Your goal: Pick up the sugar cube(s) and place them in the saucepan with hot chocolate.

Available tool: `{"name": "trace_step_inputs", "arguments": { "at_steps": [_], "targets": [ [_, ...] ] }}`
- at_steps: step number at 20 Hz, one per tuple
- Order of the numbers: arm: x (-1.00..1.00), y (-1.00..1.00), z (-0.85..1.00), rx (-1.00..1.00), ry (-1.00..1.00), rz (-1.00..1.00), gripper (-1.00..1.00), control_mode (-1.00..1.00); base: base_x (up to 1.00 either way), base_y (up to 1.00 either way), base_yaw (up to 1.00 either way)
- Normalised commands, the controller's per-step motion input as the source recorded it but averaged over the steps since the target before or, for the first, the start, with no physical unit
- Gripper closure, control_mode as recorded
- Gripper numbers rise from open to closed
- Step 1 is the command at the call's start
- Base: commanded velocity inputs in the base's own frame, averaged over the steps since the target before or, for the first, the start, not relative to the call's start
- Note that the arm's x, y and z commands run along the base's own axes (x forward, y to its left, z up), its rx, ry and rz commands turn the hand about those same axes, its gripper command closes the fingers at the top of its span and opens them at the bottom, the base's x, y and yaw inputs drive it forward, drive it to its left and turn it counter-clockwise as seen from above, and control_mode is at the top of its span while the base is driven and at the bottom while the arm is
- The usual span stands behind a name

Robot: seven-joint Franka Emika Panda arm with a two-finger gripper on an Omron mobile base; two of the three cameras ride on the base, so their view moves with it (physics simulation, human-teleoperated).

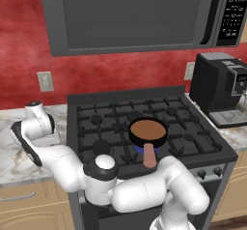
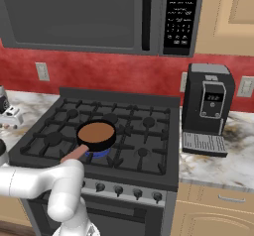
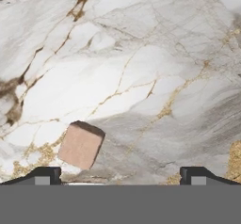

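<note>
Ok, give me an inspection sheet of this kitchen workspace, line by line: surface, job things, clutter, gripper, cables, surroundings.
Surface: white marble counter with gold and brown veins; black gas stove beside it.
Job's things: one small pale tan sugar cube lies on the marble, untouched; round black saucepan of brown hot chocolate sits on a front burner, pinkish handle toward the robot.
Clutter: nothing seen.
Gripper: two-finger gripper open, hovering over the marble, the cube just inside one fingertip.
Cables: nothing seen.
Surroundings: red wall, grey microwave overhead, black coffee machine, wall sockets, wooden cabinets.
</note>
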Motion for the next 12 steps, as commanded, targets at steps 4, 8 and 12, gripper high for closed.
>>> {"name": "trace_step_inputs", "arguments": {
  "at_steps": [4,8,12],
  "targets": [
    [0.10,-0.01,-0.01,0.00,-0.07,-0.05,-1.00,-1.00,0.00,0.00,0.00],
    [0.05,0.00,-0.01,0.00,-0.05,-0.03,-1.00,-1.00,0.00,0.00,0.00],
    [0.00,0.00,-0.04,0.00,0.00,-0.01,-1.00,-1.00,0.00,0.00,0.00]
  ]
}}
